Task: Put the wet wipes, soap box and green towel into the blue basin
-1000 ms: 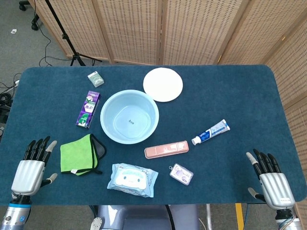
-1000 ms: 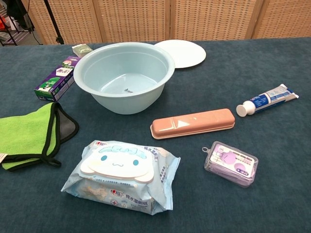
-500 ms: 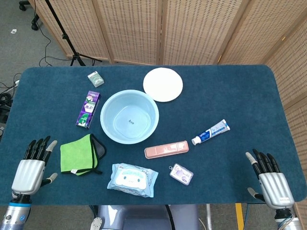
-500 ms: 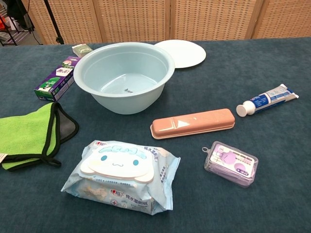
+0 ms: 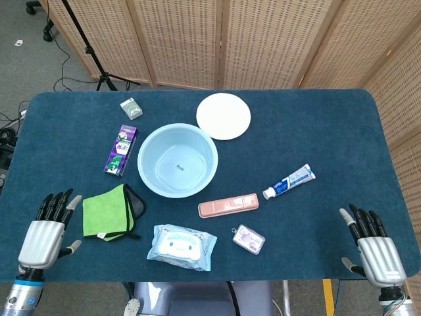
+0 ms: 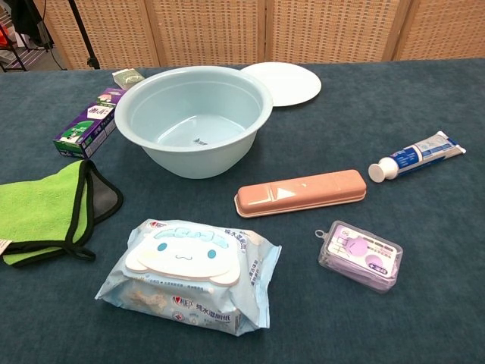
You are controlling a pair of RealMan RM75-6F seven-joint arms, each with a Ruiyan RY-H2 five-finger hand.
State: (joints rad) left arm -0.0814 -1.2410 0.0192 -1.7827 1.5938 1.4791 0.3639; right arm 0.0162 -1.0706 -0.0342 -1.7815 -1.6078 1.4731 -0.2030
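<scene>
One basin (image 5: 177,160), empty; nearer it lie one towel (image 5: 108,212), one wipes pack (image 5: 181,247), one soap box (image 5: 227,205). Both hands, left (image 5: 43,235) and right (image 5: 376,249), spread wide, holding nothing.

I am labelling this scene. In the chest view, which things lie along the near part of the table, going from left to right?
green towel → wet wipes → pink case → small purple box → toothpaste tube
</scene>
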